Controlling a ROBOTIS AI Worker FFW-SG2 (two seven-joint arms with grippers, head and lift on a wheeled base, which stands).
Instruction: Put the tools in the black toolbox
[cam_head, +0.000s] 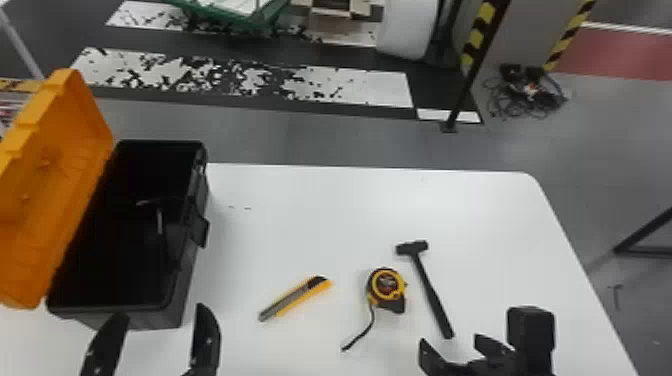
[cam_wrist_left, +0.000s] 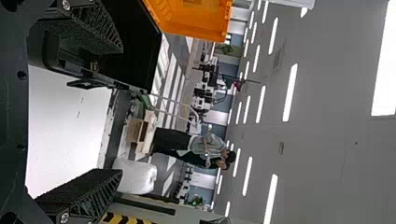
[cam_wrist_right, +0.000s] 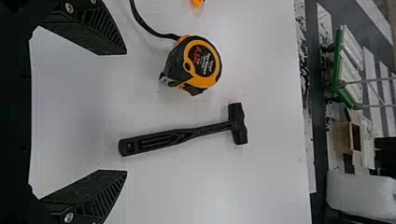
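My left gripper (cam_head: 159, 340) stands open at the near end of the black toolbox (cam_head: 182, 295), whose orange lid is raised; the left wrist view shows the same gripper (cam_wrist_left: 120, 112) with nothing between its fingers. Something thin with a metallic glint lies inside the box. On the white table are a yellow utility knife (cam_head: 296, 298), a tape measure (cam_head: 387, 289) with a black strap, and a black hammer (cam_head: 431, 290). Just beyond my open right gripper (cam_head: 452, 347) is the hammer's handle end. In the right wrist view, the hammer (cam_wrist_right: 177, 136) lies ahead of that gripper (cam_wrist_right: 126, 112), untouched.
The orange lid (cam_head: 55, 175) leans out to the left of the box. A latch (cam_head: 200, 227) juts from the box's right side. The white table (cam_head: 350, 210) ends at a rounded far right corner, with a striped post (cam_head: 472, 55) standing on the floor beyond.
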